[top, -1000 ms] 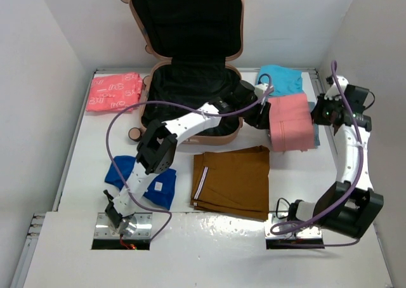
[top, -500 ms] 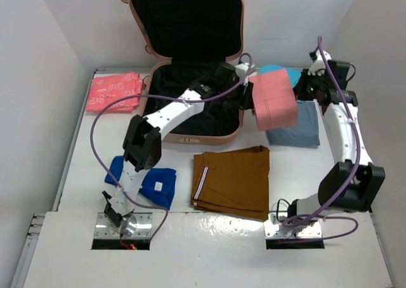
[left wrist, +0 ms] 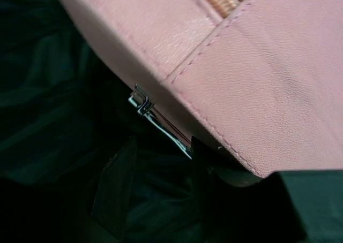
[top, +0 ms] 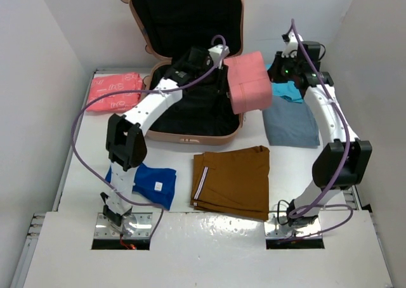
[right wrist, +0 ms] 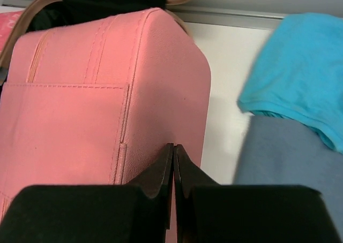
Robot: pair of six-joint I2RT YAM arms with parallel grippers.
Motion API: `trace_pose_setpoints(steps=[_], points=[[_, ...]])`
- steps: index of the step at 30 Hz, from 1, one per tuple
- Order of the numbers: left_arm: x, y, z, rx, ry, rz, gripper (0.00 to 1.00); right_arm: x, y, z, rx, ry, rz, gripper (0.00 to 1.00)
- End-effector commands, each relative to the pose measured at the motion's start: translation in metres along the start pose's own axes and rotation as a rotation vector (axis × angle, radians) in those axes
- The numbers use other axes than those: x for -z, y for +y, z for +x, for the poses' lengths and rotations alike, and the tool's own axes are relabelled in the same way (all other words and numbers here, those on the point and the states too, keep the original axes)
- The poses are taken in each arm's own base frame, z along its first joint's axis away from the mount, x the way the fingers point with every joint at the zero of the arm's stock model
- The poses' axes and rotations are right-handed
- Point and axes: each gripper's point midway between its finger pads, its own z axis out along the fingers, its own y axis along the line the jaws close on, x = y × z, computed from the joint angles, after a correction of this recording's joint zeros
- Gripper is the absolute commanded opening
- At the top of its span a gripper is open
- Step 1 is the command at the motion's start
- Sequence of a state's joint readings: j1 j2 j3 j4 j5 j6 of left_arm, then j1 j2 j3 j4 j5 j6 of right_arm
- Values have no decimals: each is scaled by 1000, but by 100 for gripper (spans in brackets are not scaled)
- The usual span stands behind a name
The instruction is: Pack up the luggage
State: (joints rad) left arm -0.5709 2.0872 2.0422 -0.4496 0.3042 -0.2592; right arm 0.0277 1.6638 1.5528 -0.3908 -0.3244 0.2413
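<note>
The right gripper (right wrist: 173, 171) has its fingers pressed together on the near edge of the soft pink pouch (right wrist: 107, 93), pushing against it from outside with no fold between them. The left gripper (top: 223, 63) meets the pouch's opposite side, but its wrist view is dark and crowded, so I cannot tell whether it is clamped or only alongside. Nearest the arm bases, a folded brown garment (top: 231, 180) and a blue garment (top: 149, 180) lie flat on the bench (top: 82, 167), with a grey garment (top: 292, 123) further right and a turquoise garment (top: 288, 90) behind it. Beyond them the luggage (top: 190, 134) sits open at the back of the bench, with its black-lined base flat, its lid (top: 184, 18) upright and a coral printed garment (top: 114, 91) to its left. The pouch hangs in the air over the base's right rim, only partly above the cavity. The step in hand seems to be carrying it in. Both arms should travel leftward together, holding the pouch level and clear of the rim, then lower it onto the lining before letting go.
</note>
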Motion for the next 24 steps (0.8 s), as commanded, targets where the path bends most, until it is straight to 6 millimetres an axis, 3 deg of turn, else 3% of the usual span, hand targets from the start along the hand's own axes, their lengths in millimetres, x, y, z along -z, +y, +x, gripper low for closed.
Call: trace_pose_setpoints(steps=[1, 6, 13, 15, 24], points=[[69, -99, -141, -159, -476, 271, 52, 1, 156, 62, -123, 286, -526, 2], [70, -74, -136, -158, -459, 226, 52, -14, 177, 64, -114, 313, -574, 2], [55, -29, -103, -95, -374, 158, 52, -33, 191, 96, -94, 399, -607, 2], [56, -25, -98, -68, -364, 160, 50, -37, 191, 104, -89, 416, -608, 2], [28, -11, -12, 12, -154, 176, 50, -49, 172, 115, -93, 437, -548, 2]])
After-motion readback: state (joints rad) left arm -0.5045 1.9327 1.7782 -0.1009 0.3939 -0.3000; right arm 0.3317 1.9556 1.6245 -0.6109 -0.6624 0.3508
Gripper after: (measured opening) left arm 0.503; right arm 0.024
